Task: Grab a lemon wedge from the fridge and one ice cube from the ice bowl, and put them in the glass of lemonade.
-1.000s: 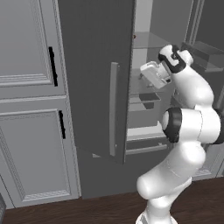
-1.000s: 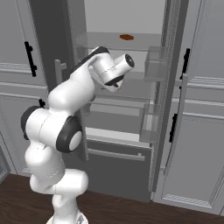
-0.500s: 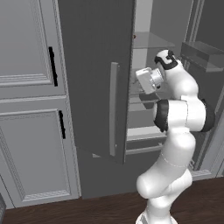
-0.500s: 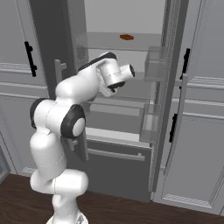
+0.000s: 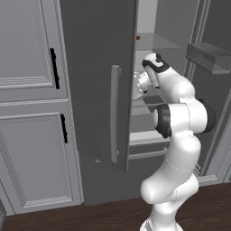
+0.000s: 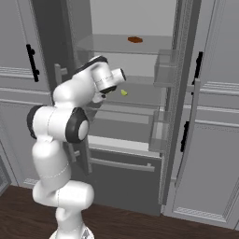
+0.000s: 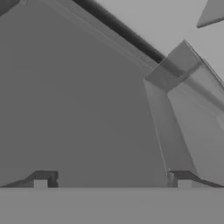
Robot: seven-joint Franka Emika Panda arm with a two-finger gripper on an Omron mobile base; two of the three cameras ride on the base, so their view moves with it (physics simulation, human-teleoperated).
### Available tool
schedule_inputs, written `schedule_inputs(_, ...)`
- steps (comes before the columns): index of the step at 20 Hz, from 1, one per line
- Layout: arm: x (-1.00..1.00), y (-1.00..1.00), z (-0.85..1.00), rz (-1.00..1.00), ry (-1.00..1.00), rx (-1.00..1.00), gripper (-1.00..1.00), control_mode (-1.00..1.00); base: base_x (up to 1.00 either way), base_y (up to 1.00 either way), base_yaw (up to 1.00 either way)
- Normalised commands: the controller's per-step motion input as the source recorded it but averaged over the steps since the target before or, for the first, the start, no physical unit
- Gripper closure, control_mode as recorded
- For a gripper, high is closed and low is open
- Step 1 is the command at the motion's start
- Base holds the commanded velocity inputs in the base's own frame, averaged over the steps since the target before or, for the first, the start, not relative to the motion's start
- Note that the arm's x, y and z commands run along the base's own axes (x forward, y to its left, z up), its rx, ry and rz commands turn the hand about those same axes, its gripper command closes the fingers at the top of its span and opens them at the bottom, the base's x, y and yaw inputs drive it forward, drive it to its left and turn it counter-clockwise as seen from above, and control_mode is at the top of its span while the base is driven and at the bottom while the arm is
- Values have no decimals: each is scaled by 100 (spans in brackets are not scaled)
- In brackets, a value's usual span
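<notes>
The fridge (image 6: 140, 93) is standing open, with both big doors swung out and the glass shelves showing. The arm is pushing the left door further open from its inner side. The gripper (image 7: 112, 179) is pointing at grey fridge walls and a door bin, and its two fingertips (image 7: 40, 178) are sitting far apart with nothing between them.

The job looks like it is just getting started. The door is open, but the lemon (image 6: 123, 92) is not picked up yet. After that, the ice cube is waiting to be fetched too, and both must go in the glass.

The lemon is a tiny yellow-green wedge. It is lying on the middle shelf, just beside the hand in the right base view. A small reddish-brown bar (image 6: 135, 39) is lying on the shelf above.
</notes>
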Motion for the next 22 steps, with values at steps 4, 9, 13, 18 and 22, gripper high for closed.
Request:
schedule_inputs(4, -65, 84, -30, 19, 0, 14, -100, -100, 0, 0, 0)
schedule_inputs(9, -72, 100, -4, 17, 0, 8, -100, -100, 0, 0, 0)
schedule_inputs(13, -59, 100, 31, 8, 0, -1, -100, -100, 0, 0, 0)
schedule_inputs(18, -59, 100, 43, 2, 0, -9, -100, -100, 0, 0, 0)
schedule_inputs(22, -63, 57, 26, 0, -1, -10, -100, -100, 0, 0, 0)
